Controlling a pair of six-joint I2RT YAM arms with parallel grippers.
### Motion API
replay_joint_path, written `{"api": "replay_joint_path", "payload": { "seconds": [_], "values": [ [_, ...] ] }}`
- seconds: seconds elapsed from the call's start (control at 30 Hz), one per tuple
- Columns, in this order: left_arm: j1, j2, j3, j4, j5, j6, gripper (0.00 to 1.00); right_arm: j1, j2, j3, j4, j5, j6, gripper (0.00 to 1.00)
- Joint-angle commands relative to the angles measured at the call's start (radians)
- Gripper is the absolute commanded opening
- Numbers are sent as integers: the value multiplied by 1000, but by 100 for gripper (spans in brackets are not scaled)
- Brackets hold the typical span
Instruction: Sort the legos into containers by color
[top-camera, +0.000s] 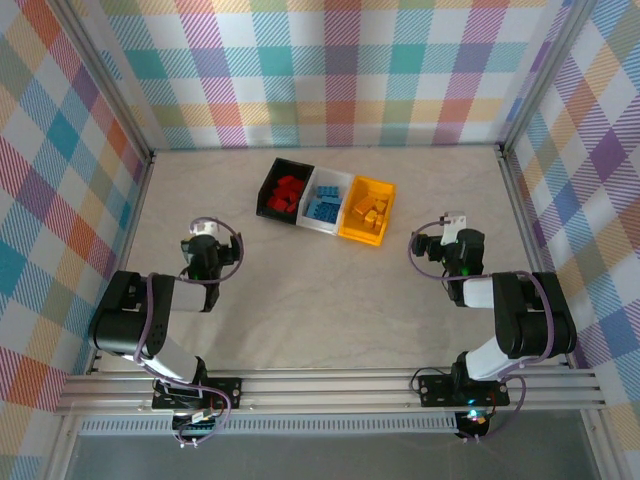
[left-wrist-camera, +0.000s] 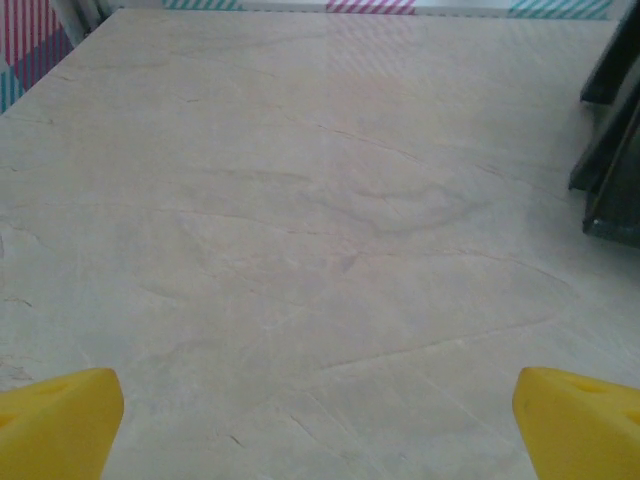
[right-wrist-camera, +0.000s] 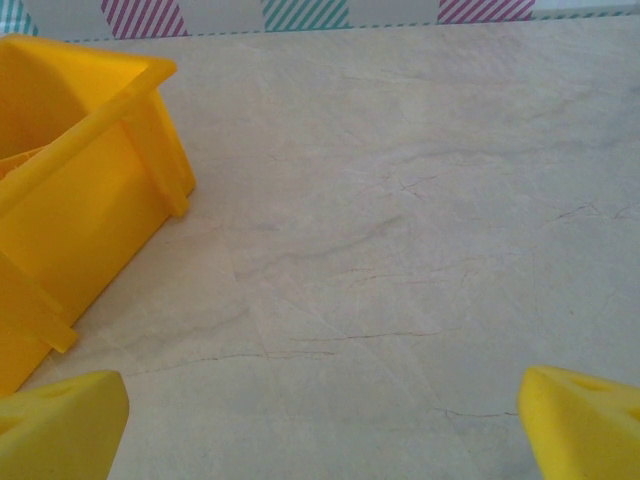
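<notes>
**From above:** The left tool (top-camera: 204, 232) and right tool (top-camera: 448, 222) hang over the table (top-camera: 300, 300), and three bins stand in a row ahead of and between them. Red bricks (top-camera: 288, 192) lie in the black bin (top-camera: 266, 190), ahead and to the right of the left tool. Blue bricks (top-camera: 323, 208) fill the white bin (top-camera: 333, 176) beside it. Orange bricks (top-camera: 371, 212) sit in the yellow bin (top-camera: 360, 237), ahead and to the left of the right tool. Every brick in sight lies in a bin with its own colour, so the sorting looks finished, or very nearly.

**Left wrist:** The left tool (left-wrist-camera: 320, 430) is spread wide, with bare table (left-wrist-camera: 300, 230) between its tips. A dark edge, likely the black bin (left-wrist-camera: 610, 190), is cut off at the far right.

**Right wrist:** The right tool (right-wrist-camera: 320, 425) is also spread wide and pinches nothing. The yellow bin (right-wrist-camera: 80, 200) stands just ahead to its left. Its near wall hides most of what is inside.

The bricks lie heaped, and orange on yellow blurs together, so an exact count is hard to make.
</notes>
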Motion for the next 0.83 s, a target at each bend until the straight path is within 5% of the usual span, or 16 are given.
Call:
{"api": "replay_joint_path", "payload": {
  "seconds": [0.0, 0.8],
  "values": [
    [7, 1, 15, -8, 27, -35, 100, -5, 2, 16, 11, -25, 8, 100],
    [7, -3, 13, -8, 27, -31, 100, -7, 3, 17, 7, -28, 9, 100]
  ]
}}
